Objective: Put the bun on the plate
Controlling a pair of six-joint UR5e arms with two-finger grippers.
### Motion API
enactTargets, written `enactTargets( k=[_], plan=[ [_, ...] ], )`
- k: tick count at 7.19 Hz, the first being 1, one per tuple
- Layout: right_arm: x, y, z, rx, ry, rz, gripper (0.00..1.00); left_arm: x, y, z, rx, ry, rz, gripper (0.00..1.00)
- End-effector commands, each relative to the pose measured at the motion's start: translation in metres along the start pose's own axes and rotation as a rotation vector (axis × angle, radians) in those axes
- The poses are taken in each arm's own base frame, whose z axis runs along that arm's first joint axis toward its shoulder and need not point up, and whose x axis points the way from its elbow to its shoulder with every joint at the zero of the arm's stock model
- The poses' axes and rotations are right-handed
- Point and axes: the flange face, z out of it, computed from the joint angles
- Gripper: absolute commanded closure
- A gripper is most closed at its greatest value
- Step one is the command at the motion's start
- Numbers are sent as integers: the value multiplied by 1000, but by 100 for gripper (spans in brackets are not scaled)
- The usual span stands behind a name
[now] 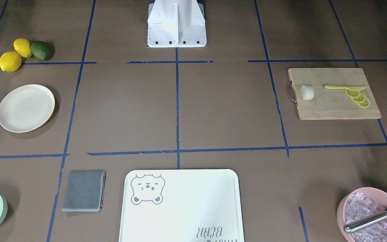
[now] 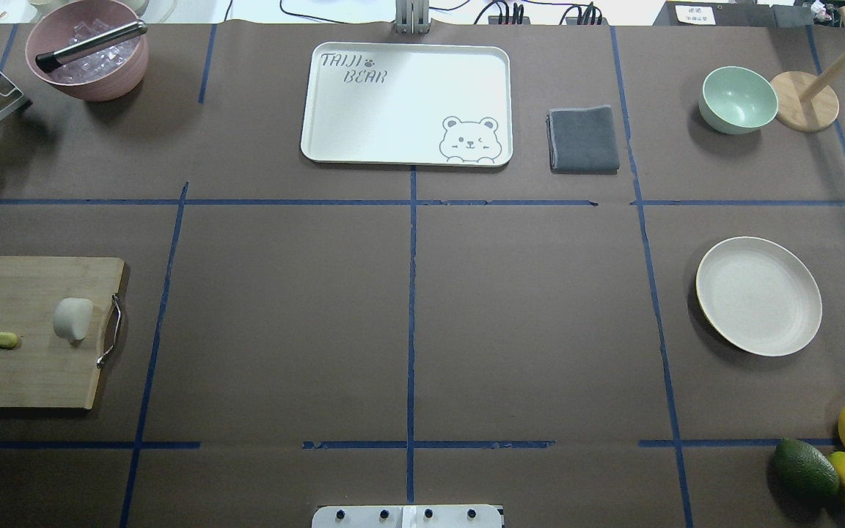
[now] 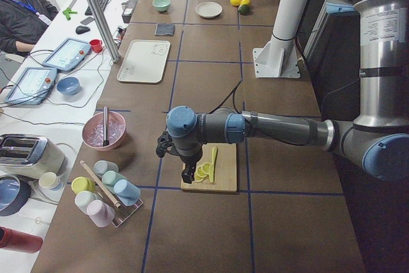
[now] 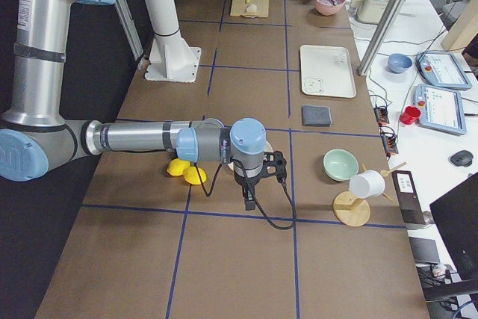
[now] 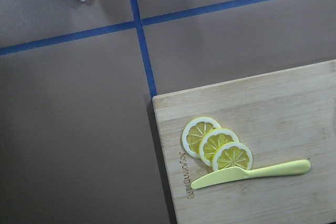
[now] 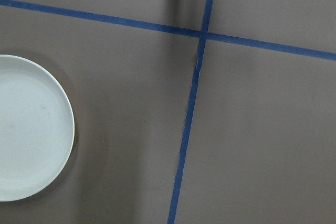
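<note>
White bun (image 1: pixel 307 92), cream plate (image 1: pixel 25 107), bear-printed white tray (image 1: pixel 186 205).

Bun (image 2: pixel 72 319) on cutting board (image 2: pixel 26 374) (robot's far left); plate (image 2: pixel 758 295) well apart, right.

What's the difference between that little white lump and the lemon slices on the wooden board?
The bun is plain matte white; the lemon slices are yellow with a segment pattern. The bun is one thick lump; the lemon slices are three thin overlapping discs. The bun sits near the handle end, the lemon slices at the other end by the yellow knife. Both lie on the cutting board.
</note>
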Motion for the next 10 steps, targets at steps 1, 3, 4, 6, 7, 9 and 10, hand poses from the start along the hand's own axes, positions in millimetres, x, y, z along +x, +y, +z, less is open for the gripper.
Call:
enactTargets(
  k=[1, 3, 4, 6, 7, 9, 10],
  plan=[
    [0, 0, 0, 3, 1, -2, 0, 1, 0, -1, 4, -1, 5, 0],
    [-10, -5, 6, -3, -3, -35, 0, -2, 0, 2, -4, 2, -5, 0],
    [-40, -14, 31, -36, -13, -116, 0, -3, 0, 4, -5, 4, -5, 0],
    [-94, -31, 62, -20, -38, -53, 0, -3, -1, 6, -5, 9, -7, 0],
    [-110, -33, 79, -20, -51, -17, 0, -3, -1, 5, -3, 8, -5, 0],
    [-104, -36, 125, 42, -80, -23, 0, -3, -1, 5, -3, 10, -5, 0],
    [-101, -35, 149, 65, -82, 3, 0, -3, -1, 5, -3, 10, -5, 0]
  ],
)
